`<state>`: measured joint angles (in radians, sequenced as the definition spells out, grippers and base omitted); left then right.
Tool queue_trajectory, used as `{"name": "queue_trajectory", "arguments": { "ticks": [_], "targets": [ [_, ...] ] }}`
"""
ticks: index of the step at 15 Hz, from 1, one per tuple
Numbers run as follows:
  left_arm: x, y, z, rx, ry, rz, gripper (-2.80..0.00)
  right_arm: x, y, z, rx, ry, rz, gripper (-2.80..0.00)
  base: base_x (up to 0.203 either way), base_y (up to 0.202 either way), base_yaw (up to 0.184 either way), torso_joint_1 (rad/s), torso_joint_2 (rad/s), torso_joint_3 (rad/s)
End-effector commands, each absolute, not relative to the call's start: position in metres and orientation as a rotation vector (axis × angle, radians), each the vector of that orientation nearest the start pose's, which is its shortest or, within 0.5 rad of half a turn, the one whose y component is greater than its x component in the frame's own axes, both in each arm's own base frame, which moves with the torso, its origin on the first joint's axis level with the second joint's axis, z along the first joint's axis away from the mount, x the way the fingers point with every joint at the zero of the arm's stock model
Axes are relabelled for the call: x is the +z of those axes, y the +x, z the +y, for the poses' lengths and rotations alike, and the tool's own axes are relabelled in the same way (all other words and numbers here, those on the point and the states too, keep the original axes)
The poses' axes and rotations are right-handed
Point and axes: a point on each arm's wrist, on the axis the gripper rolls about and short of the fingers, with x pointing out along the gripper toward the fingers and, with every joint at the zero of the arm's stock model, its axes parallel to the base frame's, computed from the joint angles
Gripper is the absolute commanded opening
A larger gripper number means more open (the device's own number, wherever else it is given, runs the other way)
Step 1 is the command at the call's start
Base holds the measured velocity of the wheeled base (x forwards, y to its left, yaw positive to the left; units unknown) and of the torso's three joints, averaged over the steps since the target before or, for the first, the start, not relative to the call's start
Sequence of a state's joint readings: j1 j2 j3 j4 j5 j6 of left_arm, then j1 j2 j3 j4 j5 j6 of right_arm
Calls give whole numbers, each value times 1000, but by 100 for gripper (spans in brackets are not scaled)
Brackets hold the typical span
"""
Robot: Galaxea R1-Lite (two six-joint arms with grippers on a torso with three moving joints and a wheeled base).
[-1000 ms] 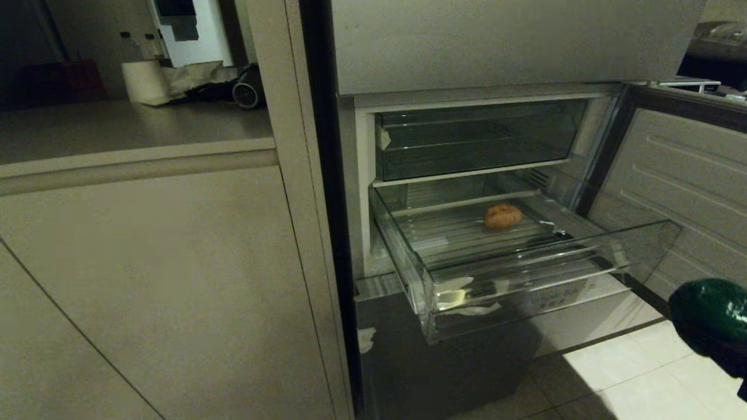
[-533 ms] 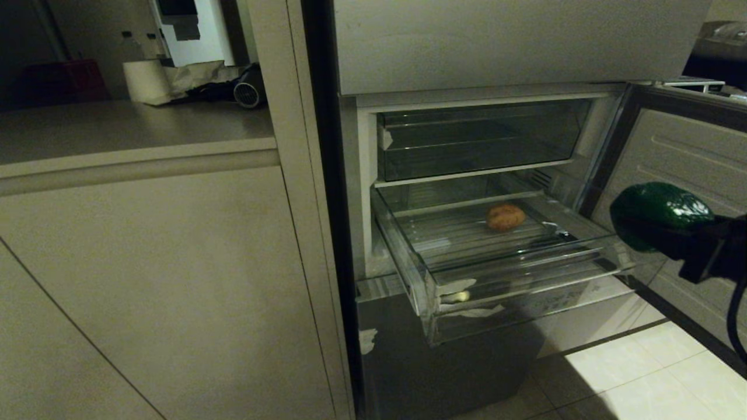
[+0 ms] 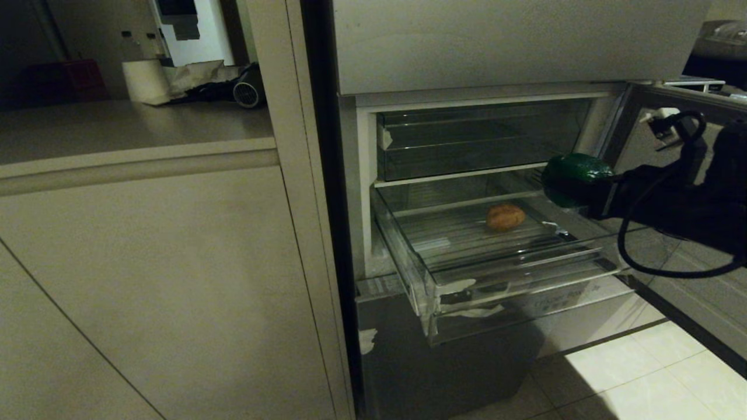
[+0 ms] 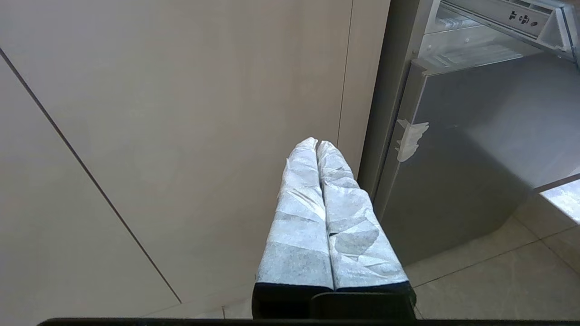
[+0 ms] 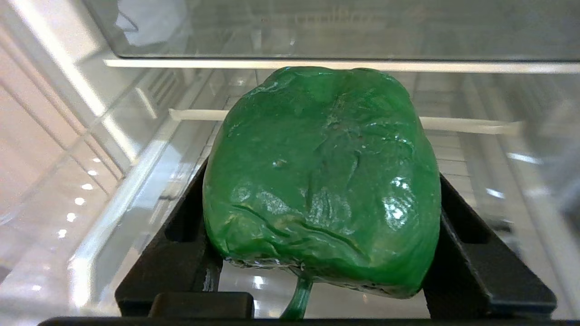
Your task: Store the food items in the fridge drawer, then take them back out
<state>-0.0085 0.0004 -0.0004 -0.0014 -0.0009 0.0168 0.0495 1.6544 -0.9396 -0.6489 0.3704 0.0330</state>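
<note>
Drawer stands pulled out of the open fridge, its clear front edge with whitish tape scraps overhanging the grey lower door front. Above it we see a second clear bin, pushed in, with a white shelf edge between the two. To the drawer's right the open fridge door closes that side; the gap between door and drawer is where the right arm reaches in, level, from the right.

Inside the drawer a tan potato lies on the ribbed floor toward the back, right of middle, long axis roughly across the drawer; floor stays bare all around it and toward the front.

Our right claw is clamped on a glossy green pepper, the black fingers pressing its two flanks. The pepper's stem points back toward the wrist, its blunt end toward the fridge interior. In the head view the pepper hangs over the drawer's right rear corner, apart from the potato; how high above the rim we cannot tell exactly.

Our left claw hangs parked before the beige cabinet, beside the grey door front, its wrapped fingers pressed together on nothing.
</note>
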Motion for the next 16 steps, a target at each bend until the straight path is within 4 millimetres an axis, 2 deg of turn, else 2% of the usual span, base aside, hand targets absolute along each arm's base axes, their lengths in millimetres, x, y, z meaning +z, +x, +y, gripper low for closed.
{"name": "queue_trajectory", "arguments": {
  "ticks": [1, 2, 7, 9, 10, 13, 15, 16],
  "targets": [
    [76, -23, 0, -8, 17, -3, -280, 209, 343, 29, 431, 61, 140, 0, 0, 0, 0, 0, 0, 0],
    [76, -23, 0, -10, 17, -3, -280, 205, 349, 31, 434, 80, 150, 0, 0, 0, 0, 0, 0, 0],
    [76, -23, 0, -10, 17, -2, -280, 206, 354, 38, 455, 85, 141, 0, 0, 0, 0, 0, 0, 0],
    [76, -23, 0, -9, 17, -2, -280, 214, 344, 38, 456, 81, 119, 0, 0, 0, 0, 0, 0, 0],
    [76, -23, 0, -9, 17, -2, -280, 221, 333, 37, 456, 79, 103, -280, 0, 0, 0, 0, 0, 0],
    [76, -23, 0, -9, 17, -2, -280, 246, 274, 31, 457, 75, 33, -280, 0, 0, 0, 0, 0, 0],
    [76, -23, 0, -10, 17, -3, -280, 246, 224, 27, 453, 75, 18, -280, 0, 0, 0, 0, 0, 0],
    [76, -23, 0, -8, 17, -3, -280, 239, 202, 25, 440, 78, 33, -280, 0, 0, 0, 0, 0, 0]
  ]
}}
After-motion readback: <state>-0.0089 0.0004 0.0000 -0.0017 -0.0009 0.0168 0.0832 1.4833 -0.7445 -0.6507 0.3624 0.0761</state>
